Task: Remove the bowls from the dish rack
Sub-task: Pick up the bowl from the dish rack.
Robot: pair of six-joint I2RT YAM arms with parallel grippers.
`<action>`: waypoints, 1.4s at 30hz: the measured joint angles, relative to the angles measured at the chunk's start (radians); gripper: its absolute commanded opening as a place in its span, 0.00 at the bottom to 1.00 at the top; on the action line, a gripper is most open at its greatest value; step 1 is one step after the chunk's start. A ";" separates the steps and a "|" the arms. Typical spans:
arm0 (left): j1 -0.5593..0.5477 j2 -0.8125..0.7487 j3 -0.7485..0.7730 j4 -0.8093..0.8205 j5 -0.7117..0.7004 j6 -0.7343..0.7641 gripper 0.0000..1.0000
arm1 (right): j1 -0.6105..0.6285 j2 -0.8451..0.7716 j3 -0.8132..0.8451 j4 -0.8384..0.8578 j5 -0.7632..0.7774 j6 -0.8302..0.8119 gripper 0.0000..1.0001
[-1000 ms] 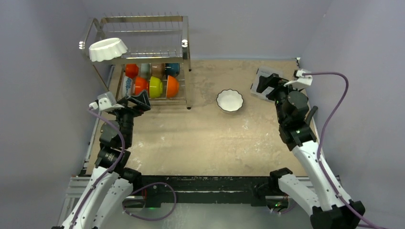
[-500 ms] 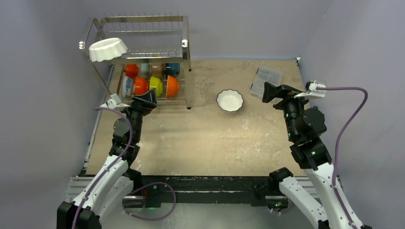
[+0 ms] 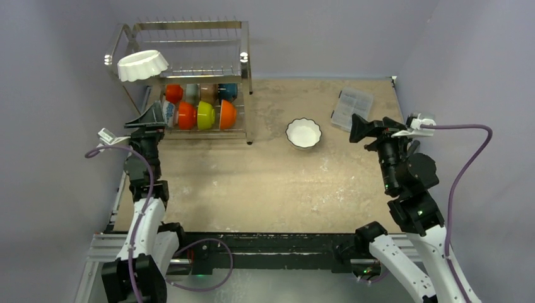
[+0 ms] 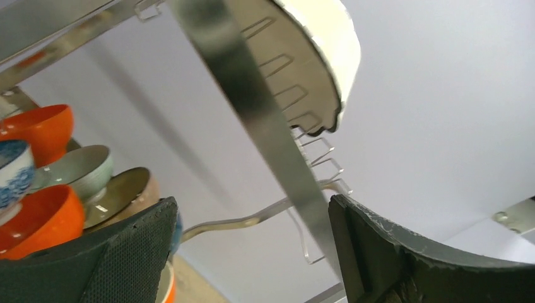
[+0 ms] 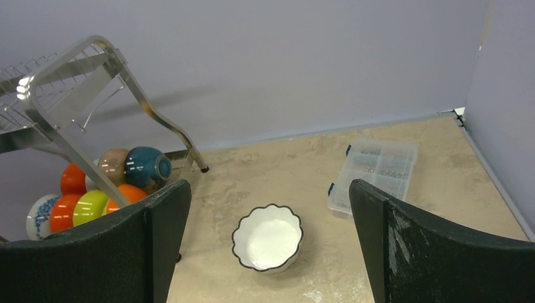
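Observation:
The steel dish rack (image 3: pixel 189 69) stands at the far left. A white scalloped bowl (image 3: pixel 143 65) rests on its upper tier's left end. Orange (image 3: pixel 185 115), yellow-green (image 3: pixel 205 115), teal (image 3: pixel 228 91) and blue-patterned (image 3: pixel 168 112) bowls fill the lower tier. Another white scalloped bowl (image 3: pixel 303 133) sits upright on the table. My left gripper (image 3: pixel 150 117) is open at the rack's front left corner, below the upper bowl (image 4: pixel 322 38). A rack bar (image 4: pixel 252 101) crosses between its jaws, close to the right finger. My right gripper (image 5: pixel 270 186) is open and empty, above and right of the table bowl (image 5: pixel 268 238).
A clear plastic compartment box (image 3: pixel 352 108) lies at the far right of the table, behind my right gripper. Purple walls close in the left, back and right sides. The rack's front legs (image 5: pixel 189 154) stand on the table near the bowl.
My left arm has swung left and its gripper has come up to the rack's front left corner. The right arm has drawn back towards the near right.

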State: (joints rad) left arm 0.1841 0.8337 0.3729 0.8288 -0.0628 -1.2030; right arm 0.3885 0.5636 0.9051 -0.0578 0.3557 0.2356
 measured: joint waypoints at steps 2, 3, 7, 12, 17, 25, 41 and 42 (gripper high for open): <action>0.016 -0.004 0.018 0.002 0.019 -0.032 0.88 | 0.010 -0.008 -0.015 0.005 0.008 -0.011 0.99; 0.026 -0.006 0.029 0.005 0.027 -0.046 0.88 | 0.014 -0.013 -0.024 0.006 0.017 -0.017 0.99; 0.080 -0.003 0.065 0.037 0.055 -0.103 0.87 | 0.031 -0.031 -0.048 0.012 0.040 -0.038 0.99; 0.141 0.069 0.116 0.110 0.101 -0.183 0.86 | 0.054 -0.046 -0.068 0.035 0.070 -0.060 0.99; 0.171 0.163 0.184 0.122 0.156 -0.247 0.85 | 0.077 -0.048 -0.081 0.053 0.098 -0.080 0.99; 0.198 0.211 0.270 0.127 0.209 -0.307 0.84 | 0.103 -0.048 -0.099 0.070 0.126 -0.102 0.99; 0.204 0.311 0.375 0.124 0.251 -0.365 0.67 | 0.128 -0.048 -0.127 0.101 0.154 -0.126 0.99; 0.204 0.314 0.381 0.122 0.251 -0.369 0.66 | 0.129 -0.048 -0.127 0.103 0.155 -0.127 0.99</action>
State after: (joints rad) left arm 0.3882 1.1481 0.7536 0.9508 0.1886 -1.5715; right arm 0.5171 0.5156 0.7784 0.0452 0.5106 0.1089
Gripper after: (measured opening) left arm 0.682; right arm 0.987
